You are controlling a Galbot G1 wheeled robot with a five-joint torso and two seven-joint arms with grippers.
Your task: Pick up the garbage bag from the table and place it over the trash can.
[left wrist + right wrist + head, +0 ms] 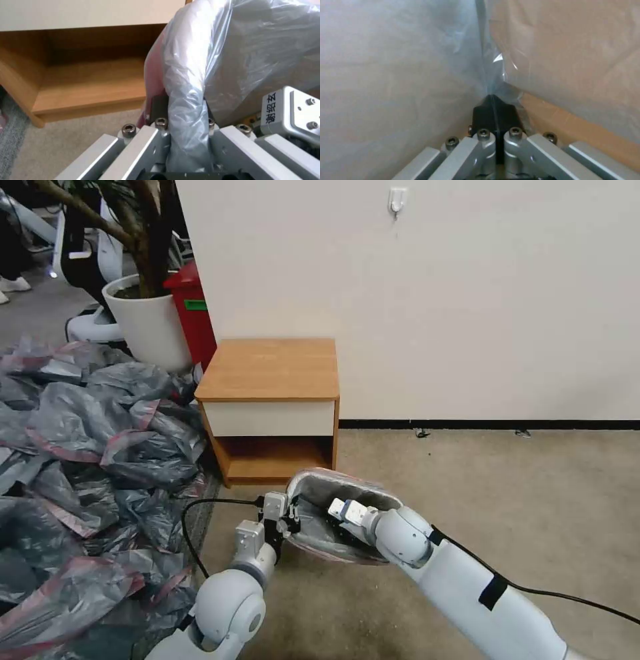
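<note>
**Both grippers clamp the bag at the bin**

The left gripper (pixel 185 117) pinches the rolled rim of the cream-beige plastic trash can (pixel 301 488) through the thin translucent grey garbage bag (pixel 213 55). The right gripper (pixel 495 113), reaching inside the bin, has its black pads (pixel 485 116) pressed together on a fold of film. The bag drapes over the bin, which is on the carpet just before the orange-brown wooden nightstand table (pixel 273 367).

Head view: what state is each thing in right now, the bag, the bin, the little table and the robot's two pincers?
garbage bag: mouth stretched open over the bin
trash can: on the floor before the table, wrapped in the bag
table: top bare, drawer closed
left pincer: straddling the bag-covered rim
right pincer: inside the bin, shut on bag film
</note>
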